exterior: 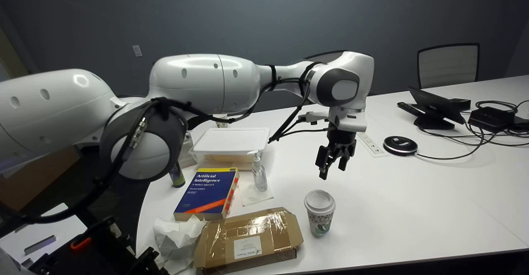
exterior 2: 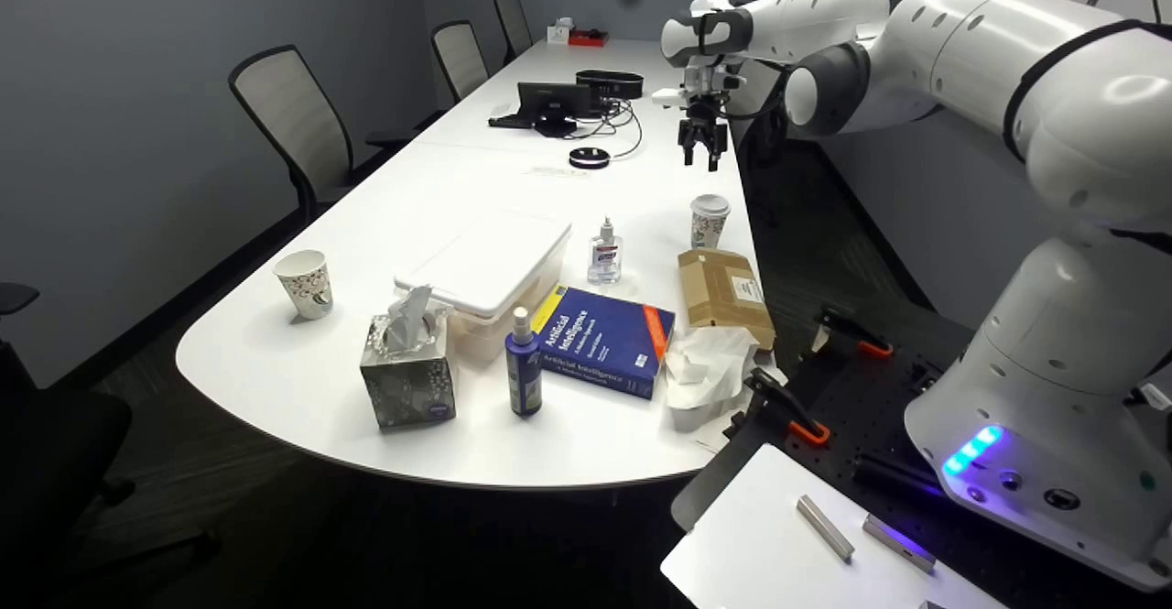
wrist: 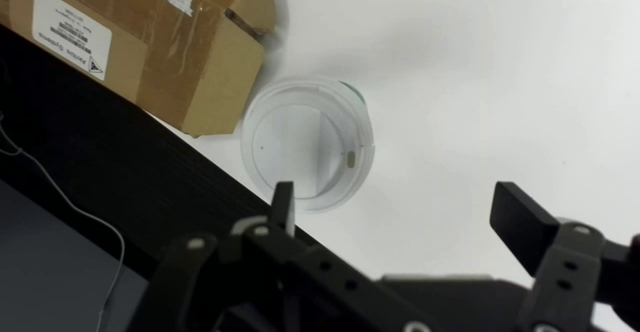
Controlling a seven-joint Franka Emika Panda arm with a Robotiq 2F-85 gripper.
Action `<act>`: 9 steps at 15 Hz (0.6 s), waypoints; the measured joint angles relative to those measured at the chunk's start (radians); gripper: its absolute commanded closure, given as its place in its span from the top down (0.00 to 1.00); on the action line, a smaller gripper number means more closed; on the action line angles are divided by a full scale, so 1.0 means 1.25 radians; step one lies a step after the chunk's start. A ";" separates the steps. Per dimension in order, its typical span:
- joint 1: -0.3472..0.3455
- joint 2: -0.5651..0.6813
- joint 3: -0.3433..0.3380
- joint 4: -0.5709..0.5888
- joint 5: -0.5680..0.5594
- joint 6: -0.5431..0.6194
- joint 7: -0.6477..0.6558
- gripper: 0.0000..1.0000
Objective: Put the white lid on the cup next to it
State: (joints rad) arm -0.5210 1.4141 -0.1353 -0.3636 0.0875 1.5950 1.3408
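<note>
The white lid (exterior: 320,199) sits on top of the patterned paper cup (exterior: 320,224), which stands upright on the table. The lid (exterior 2: 710,206) and the cup (exterior 2: 706,231) show the same way in an exterior view. In the wrist view the lid (wrist: 295,147) looks flat over the rim and hides almost all of the cup; a green sliver of its side (wrist: 355,91) shows. My gripper (exterior: 333,169) is open and empty above the table, higher than the lid and apart from it. In the wrist view the gripper's fingers (wrist: 395,197) are wide apart, with the lid beyond the left finger.
A brown cardboard box (exterior: 252,237) lies close beside the cup, near the table edge. A sanitizer bottle (exterior 2: 604,256), a blue book (exterior 2: 600,339) and a white-lidded container (exterior 2: 485,261) stand farther off. An open patterned cup (exterior 2: 305,284) stands at the far side.
</note>
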 measured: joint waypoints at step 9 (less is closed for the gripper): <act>0.042 -0.098 0.000 0.003 -0.012 0.001 0.000 1.00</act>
State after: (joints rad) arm -0.4685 1.2921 -0.1358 -0.3602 0.0726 1.5968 1.3405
